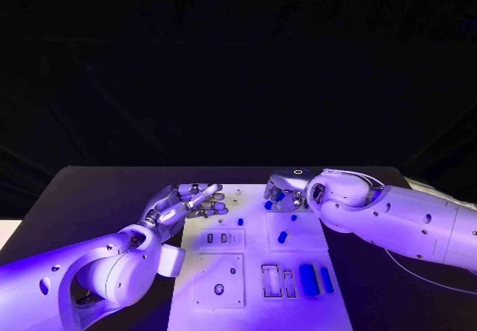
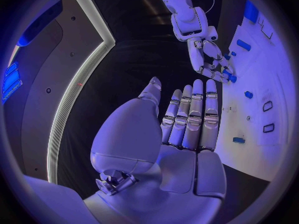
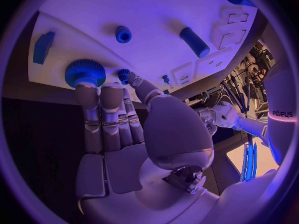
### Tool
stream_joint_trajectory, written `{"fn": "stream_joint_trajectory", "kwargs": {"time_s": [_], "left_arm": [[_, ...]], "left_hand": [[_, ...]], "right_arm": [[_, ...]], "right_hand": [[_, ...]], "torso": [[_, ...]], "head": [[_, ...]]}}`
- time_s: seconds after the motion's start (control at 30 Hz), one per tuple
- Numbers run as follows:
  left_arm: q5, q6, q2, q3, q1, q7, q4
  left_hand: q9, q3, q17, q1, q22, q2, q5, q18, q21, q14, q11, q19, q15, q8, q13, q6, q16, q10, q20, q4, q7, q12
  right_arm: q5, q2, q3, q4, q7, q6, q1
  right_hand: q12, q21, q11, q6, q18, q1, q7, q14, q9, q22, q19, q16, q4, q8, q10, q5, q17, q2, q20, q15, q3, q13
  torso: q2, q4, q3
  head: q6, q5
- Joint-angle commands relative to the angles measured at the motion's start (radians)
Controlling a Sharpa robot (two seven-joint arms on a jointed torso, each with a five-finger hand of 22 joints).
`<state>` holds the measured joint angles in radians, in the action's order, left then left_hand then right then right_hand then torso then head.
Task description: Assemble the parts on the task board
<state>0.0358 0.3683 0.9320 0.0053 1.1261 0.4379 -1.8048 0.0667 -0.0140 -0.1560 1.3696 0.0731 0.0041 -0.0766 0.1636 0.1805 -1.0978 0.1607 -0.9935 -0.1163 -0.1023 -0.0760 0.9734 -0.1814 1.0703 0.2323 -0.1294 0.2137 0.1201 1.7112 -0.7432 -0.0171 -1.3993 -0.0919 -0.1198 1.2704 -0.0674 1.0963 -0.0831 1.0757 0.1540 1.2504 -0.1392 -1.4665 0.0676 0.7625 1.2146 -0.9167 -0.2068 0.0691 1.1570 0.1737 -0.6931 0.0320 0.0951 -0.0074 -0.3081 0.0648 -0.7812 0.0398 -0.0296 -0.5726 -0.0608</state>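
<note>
The white task board point(image 1: 256, 307) lies in the middle of the table. My right hand point(image 1: 285, 193) reaches over its far end. In the right wrist view its fingertips point(image 3: 93, 92) touch the rim of a large blue gear point(image 3: 84, 70), and the thumb tip lies by a small blue gear point(image 3: 124, 74). It grips nothing that I can see. My left hand point(image 1: 189, 203) hovers at the board's far left corner, fingers straight and palm point(image 2: 181, 164) empty. A blue cylinder point(image 1: 282, 237) and a small blue peg point(image 1: 240, 222) lie mid-board.
Near the board's near right end lie a thick blue cylinder point(image 1: 308, 279) and a thinner blue bar point(image 1: 327, 279) beside rectangular slots point(image 1: 270, 281). A blue ring point(image 3: 123, 34) and a blue block point(image 3: 42, 47) sit on the board near the gears. Black table surrounds the board.
</note>
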Motion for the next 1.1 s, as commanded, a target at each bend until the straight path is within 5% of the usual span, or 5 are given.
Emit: {"fn": "stream_joint_trajectory", "kwargs": {"time_s": [0.03, 0.57, 0.8, 1.1], "left_arm": [[-0.004, -0.020, 0.001, 0.001, 0.002, 0.001, -0.004], [-0.004, -0.022, 0.005, 0.001, 0.002, -0.006, -0.009], [-0.004, -0.022, 0.005, 0.001, 0.002, -0.010, -0.008], [-0.004, -0.023, 0.007, 0.001, 0.002, -0.012, -0.001]], "left_hand": [[-0.001, 0.002, -0.001, 0.001, -0.001, 0.008, 0.004, 0.020, -0.005, -0.004, 0.003, -0.008, -0.004, 0.007, -0.001, -0.001, 0.002, 0.003, -0.001, 0.005, 0.005, -0.003], [-0.001, 0.004, -0.002, 0.000, -0.002, 0.007, 0.004, 0.020, -0.006, -0.004, 0.004, -0.008, -0.004, 0.008, 0.000, -0.002, 0.003, 0.002, -0.001, 0.007, 0.007, -0.005], [-0.001, 0.005, -0.003, 0.000, -0.002, 0.007, 0.004, 0.020, -0.007, -0.004, 0.004, -0.009, -0.004, 0.009, 0.000, -0.003, 0.004, 0.001, -0.001, 0.008, 0.008, -0.006], [-0.001, 0.005, -0.004, 0.001, -0.003, 0.007, 0.004, 0.020, -0.008, -0.005, 0.005, -0.010, -0.004, 0.010, 0.000, -0.003, 0.004, 0.001, -0.001, 0.009, 0.008, -0.006]], "right_arm": [[0.036, 0.008, 0.000, 0.009, -0.010, 0.047, 0.000], [0.049, 0.028, 0.000, 0.031, -0.005, 0.068, 0.000], [0.049, 0.026, 0.000, 0.025, 0.000, -0.039, -0.001], [0.032, 0.017, 0.006, -0.011, -0.026, -0.146, -0.001]], "right_hand": [[0.002, 0.022, 0.001, 0.010, -0.014, 0.004, 0.000, -0.024, 0.001, 0.028, 0.012, -0.027, 0.004, 0.000, 0.007, -0.001, -0.028, -0.004, -0.002, 0.001, -0.011, -0.001], [-0.003, 0.113, 0.014, 0.060, -0.029, 0.005, 0.013, -0.026, 0.006, 0.143, 0.041, -0.135, 0.037, 0.009, 0.046, -0.010, -0.137, -0.026, -0.005, -0.008, -0.050, 0.001], [-0.008, 0.186, 0.027, 0.101, -0.047, 0.020, 0.025, -0.032, 0.016, 0.252, 0.085, -0.200, 0.059, 0.021, 0.092, -0.054, -0.202, -0.051, -0.013, -0.018, -0.082, 0.003], [-0.003, 0.197, 0.027, 0.104, -0.048, 0.025, 0.022, -0.025, 0.019, 0.264, 0.086, -0.200, 0.065, 0.019, 0.098, -0.064, -0.194, -0.048, -0.014, -0.018, -0.097, 0.002]], "torso": [[-0.005, 0.0018, 0.0000], [-0.012, 0.0067, -0.0001], [-0.014, 0.0107, -0.0008], [-0.017, 0.0130, -0.0022]], "head": [[0.000, -0.001], [-0.008, -0.007], [-0.007, -0.009], [0.003, -0.008]]}}
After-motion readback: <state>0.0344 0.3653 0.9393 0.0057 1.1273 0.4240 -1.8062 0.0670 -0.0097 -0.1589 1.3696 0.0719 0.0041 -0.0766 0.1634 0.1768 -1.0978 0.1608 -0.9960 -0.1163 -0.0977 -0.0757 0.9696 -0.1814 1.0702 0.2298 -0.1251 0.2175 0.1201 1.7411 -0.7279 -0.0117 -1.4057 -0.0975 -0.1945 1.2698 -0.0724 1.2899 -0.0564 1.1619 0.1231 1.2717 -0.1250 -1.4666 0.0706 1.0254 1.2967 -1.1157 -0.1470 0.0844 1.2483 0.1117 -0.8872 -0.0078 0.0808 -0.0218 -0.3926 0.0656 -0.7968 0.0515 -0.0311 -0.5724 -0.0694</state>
